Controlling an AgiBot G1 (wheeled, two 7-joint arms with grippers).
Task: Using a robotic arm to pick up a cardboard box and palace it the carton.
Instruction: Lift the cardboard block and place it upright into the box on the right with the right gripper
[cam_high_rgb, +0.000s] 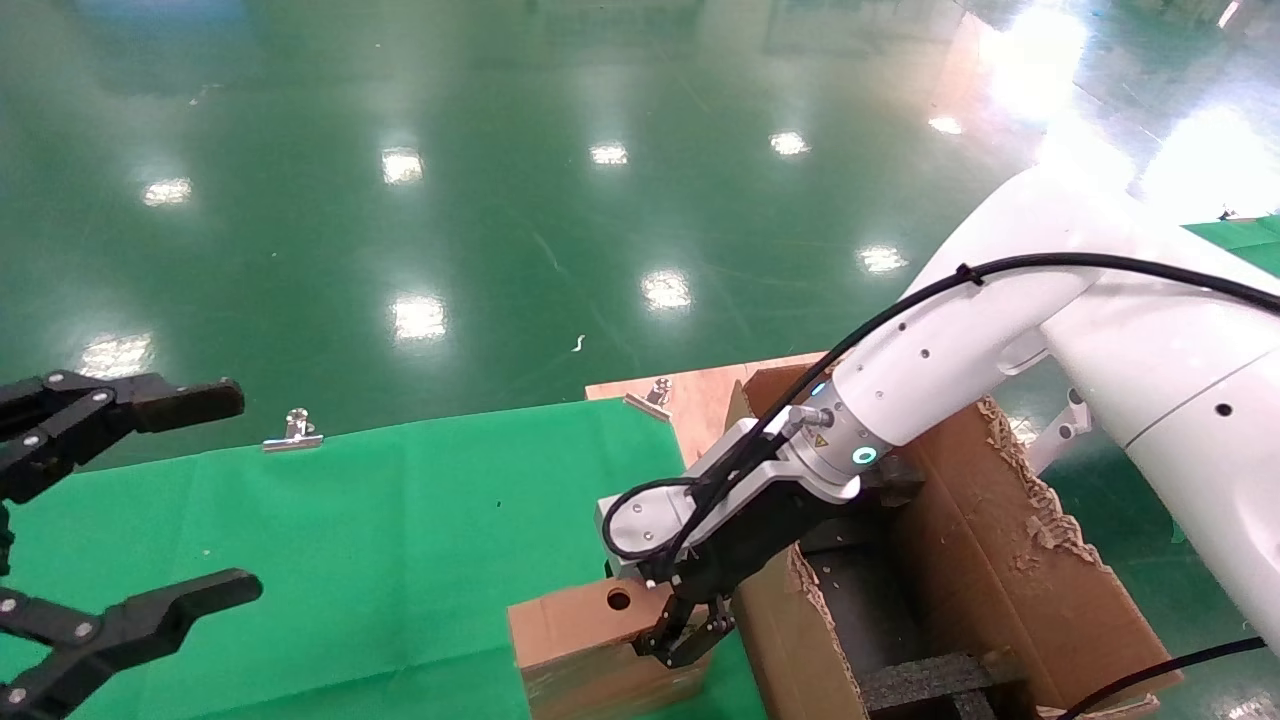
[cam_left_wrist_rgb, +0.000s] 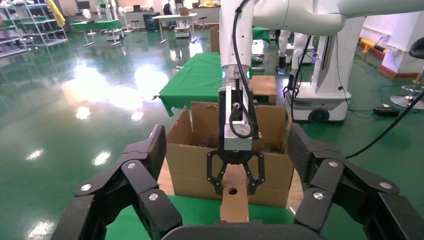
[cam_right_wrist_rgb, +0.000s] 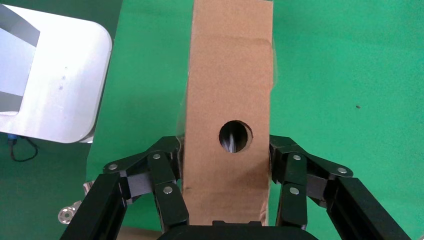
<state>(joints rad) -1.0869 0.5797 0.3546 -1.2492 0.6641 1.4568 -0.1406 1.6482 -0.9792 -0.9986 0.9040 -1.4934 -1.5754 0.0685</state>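
Here the white jointed right arm's black claw (cam_high_rgb: 688, 638) straddles the small oblong brown cardboard box (cam_high_rgb: 585, 640), a finger at each long side near its round hole, closing on it. The box sits on the green-clothed bench (cam_high_rgb: 380, 530), with the large torn-flap brown carton (cam_high_rgb: 1000, 560) just beside the claw. The all-black left claw (cam_high_rgb: 150, 500) hangs spread wide, well apart.

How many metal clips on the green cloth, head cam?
2. One clip sits on the cloth's far edge toward the left; the other clip at its far corner beside the carton. Others may be hidden.
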